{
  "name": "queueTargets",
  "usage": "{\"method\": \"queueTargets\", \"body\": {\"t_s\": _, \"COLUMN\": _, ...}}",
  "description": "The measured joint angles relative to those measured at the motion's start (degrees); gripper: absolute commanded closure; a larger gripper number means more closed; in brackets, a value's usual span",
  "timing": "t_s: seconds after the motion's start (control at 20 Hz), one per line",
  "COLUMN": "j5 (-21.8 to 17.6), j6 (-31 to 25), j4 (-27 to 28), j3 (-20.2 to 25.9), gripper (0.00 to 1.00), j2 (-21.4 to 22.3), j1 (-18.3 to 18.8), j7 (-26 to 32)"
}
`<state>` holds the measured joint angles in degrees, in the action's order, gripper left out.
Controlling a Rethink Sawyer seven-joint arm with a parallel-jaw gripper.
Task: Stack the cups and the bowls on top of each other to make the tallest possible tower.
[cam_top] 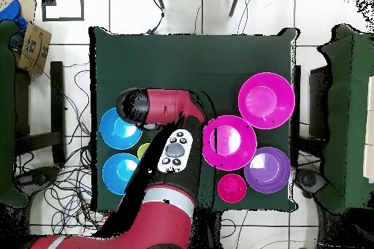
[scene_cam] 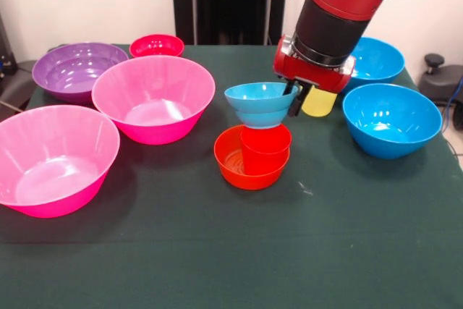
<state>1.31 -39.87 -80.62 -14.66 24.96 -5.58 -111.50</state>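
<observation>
Dark green cloth over worktop (scene_cam: 217, 251), pale wall and black pedestal behind. Centre of cloth: small orange bowl (scene_cam: 235, 164) holding upright red cup (scene_cam: 265, 150), small light-blue bowl (scene_cam: 259, 104) held in the air above and behind the cup, so tower (scene_cam: 257, 135) two pieces high. Gripper (scene_cam: 300, 95) at right rim of light-blue bowl, dark fingers (scene_cam: 296, 100) straddling that rim by the look of it, clamped on it; overhead view hides stack under arm. Yellow cup (scene_cam: 320, 103) just behind gripper, upright, partly hidden. Two large blue bowls at right: nearer one (scene_cam: 391, 121), farther one (scene_cam: 376, 59) behind arm. Left side: two large pink bowls (scene_cam: 153, 98) and (scene_cam: 54, 158), purple bowl (scene_cam: 76, 69), small red bowl (scene_cam: 156, 45) at far edge; all free on cloth, well apart from tower. Step in hand, judged: placing light-blue bowl on red cup. Next move calls for: bowl set down on cup, fingers off rim without dragging bowl sideways, straight lift clear, then fetch of next piece, likely a large blue bowl. Risk: narrow cup under wider bowl, top-heavy, any nudge tips it.
</observation>
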Motion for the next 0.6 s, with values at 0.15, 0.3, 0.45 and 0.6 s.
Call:
{"method": "queueTargets", "body": {"t_s": 0.15, "j5": 0.0, "j6": 0.0, "j4": -0.1, "j3": 0.2, "gripper": 1.0, "j2": 0.2, "j1": 0.0, "j7": 0.0}}
{"method": "queueTargets", "body": {"t_s": 0.3, "j5": 0.0, "j6": 0.0, "j4": -0.2, "j3": 0.4, "gripper": 1.0, "j2": 0.5, "j1": 0.0, "j7": 0.0}}
{"method": "queueTargets", "body": {"t_s": 0.45, "j5": 0.0, "j6": 0.0, "j4": -0.3, "j3": 0.5, "gripper": 1.0, "j2": 0.8, "j1": 0.0, "j7": 0.0}}
{"method": "queueTargets", "body": {"t_s": 0.6, "j5": 0.0, "j6": 0.0, "j4": -0.3, "j3": 0.5, "gripper": 1.0, "j2": 1.1, "j1": 0.0, "j7": 0.0}}
